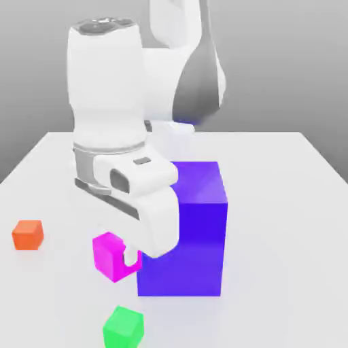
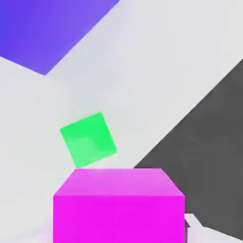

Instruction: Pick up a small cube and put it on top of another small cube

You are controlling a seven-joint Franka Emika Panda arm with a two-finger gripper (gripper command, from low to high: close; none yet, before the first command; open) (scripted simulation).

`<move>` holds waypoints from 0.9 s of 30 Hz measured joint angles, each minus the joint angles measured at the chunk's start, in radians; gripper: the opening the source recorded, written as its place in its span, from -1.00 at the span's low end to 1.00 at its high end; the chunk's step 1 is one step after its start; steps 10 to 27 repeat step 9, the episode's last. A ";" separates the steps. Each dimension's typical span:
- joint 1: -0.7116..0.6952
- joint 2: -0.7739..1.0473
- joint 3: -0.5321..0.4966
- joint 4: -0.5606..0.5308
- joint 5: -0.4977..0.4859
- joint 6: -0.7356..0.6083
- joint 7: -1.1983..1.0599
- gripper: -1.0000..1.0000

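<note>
- Now, at your exterior view's left, the orange cube (image 1: 28,235) sits on the table (image 1: 285,204).
- Your gripper (image 1: 126,257) is clamped on the small cube (image 1: 111,256), lifted above the green cube (image 1: 123,327).
- Rightward stands the blue-purple block (image 1: 194,231).

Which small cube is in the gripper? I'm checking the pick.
The magenta cube, held off the table in the gripper; the orange cube and green cube lie apart.

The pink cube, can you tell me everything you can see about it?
The pink cube is small, plain and bright magenta, with smooth flat faces and no markings. The robot's tool is shut on it and holds it slightly tilted, just beside the big blue-purple block and above the white table. The green cube sits on the table close below it, and only the tool touches it.
</note>
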 joint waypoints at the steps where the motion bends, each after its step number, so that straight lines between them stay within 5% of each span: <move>1: -0.003 0.033 -0.002 -0.006 -0.006 0.020 -0.016 -1.00; 5: -0.002 0.170 -0.008 -0.007 -0.027 0.140 -0.021 -1.00; 6: -0.002 0.201 -0.010 -0.005 -0.031 0.168 -0.018 1.00; 27: -0.002 0.201 -0.010 -0.005 -0.031 0.168 -0.018 1.00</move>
